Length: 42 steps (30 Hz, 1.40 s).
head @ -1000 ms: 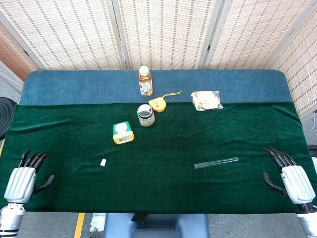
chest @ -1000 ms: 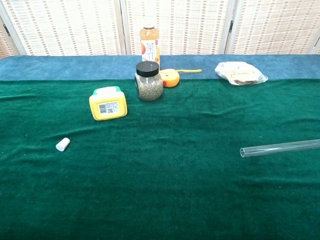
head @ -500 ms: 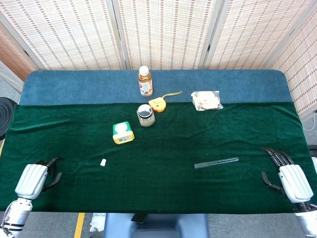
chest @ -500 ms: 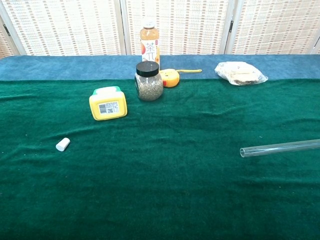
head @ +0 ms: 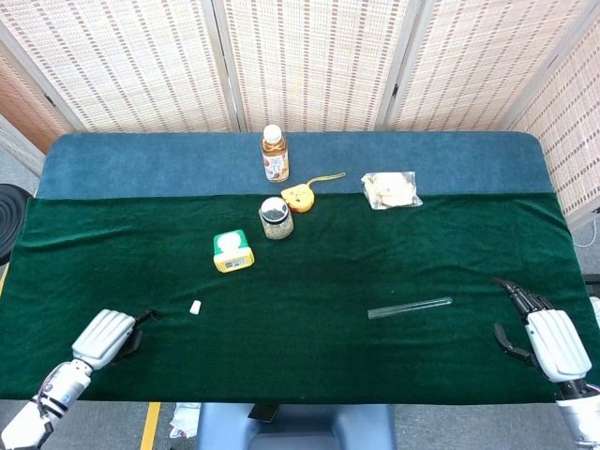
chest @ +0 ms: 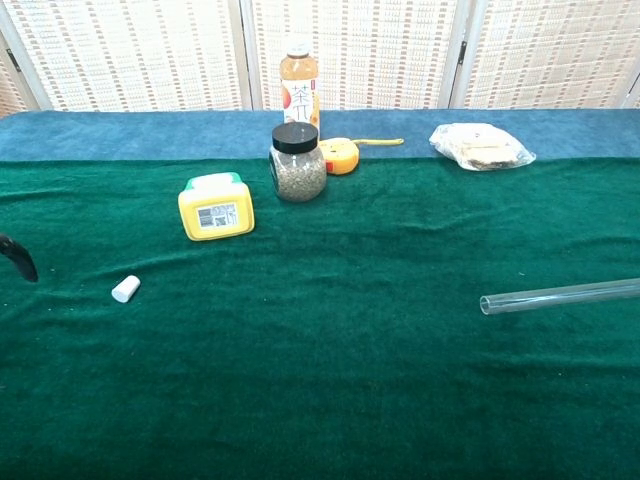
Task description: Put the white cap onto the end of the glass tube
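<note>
Head view shows the white cap (head: 195,307) lying on the green tabletop (head: 309,347), just right of the empty left robot hand (head: 109,335). The glass tube (head: 409,307) lies well apart, near the right robot hand (head: 547,336), fingers spread, empty.

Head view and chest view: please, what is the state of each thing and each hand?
white cap: lying on the cloth, not held
glass tube: lying flat, uncapped
left hand: empty, near the cap
right hand: open, empty
jar: upright, lid on
bottle: upright, capped
yellow container: closed
</note>
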Available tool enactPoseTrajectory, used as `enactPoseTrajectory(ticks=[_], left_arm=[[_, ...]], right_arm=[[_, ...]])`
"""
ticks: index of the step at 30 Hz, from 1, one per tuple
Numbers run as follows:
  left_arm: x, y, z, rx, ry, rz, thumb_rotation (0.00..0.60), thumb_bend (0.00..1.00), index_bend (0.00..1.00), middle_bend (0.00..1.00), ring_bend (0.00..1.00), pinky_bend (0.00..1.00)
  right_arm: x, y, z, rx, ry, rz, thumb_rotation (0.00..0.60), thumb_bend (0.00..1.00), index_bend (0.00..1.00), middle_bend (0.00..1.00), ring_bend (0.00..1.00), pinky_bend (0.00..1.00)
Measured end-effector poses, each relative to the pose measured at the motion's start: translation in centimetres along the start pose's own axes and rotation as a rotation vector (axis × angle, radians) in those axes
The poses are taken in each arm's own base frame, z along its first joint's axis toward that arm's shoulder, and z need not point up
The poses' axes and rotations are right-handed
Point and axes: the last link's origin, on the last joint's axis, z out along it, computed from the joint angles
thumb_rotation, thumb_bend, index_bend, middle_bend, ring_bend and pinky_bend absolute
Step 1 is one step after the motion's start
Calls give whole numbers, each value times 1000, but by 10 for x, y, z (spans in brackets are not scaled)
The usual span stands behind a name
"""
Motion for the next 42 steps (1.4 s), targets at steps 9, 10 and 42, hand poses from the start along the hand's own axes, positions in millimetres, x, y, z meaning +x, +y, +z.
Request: enactPoseTrajectory(ticks=[9, 10, 42], left_arm=[[-11, 12, 15, -21, -79, 32, 600, 834, 208, 1000, 931, 779], [-11, 13, 16, -23, -84, 36, 600, 834, 198, 1000, 932, 779], [-20, 32, 44, -23, -150, 53, 600, 834, 137, 1000, 933, 781]], right_arm=[[-3, 1, 1, -4, -10, 2, 600, 547, 112, 226, 274, 285], [-3, 1, 1, -4, -10, 2, 600, 547, 112, 226, 275, 285], [-7, 7, 1, -25, -14, 7, 600, 546, 112, 241, 292, 286]])
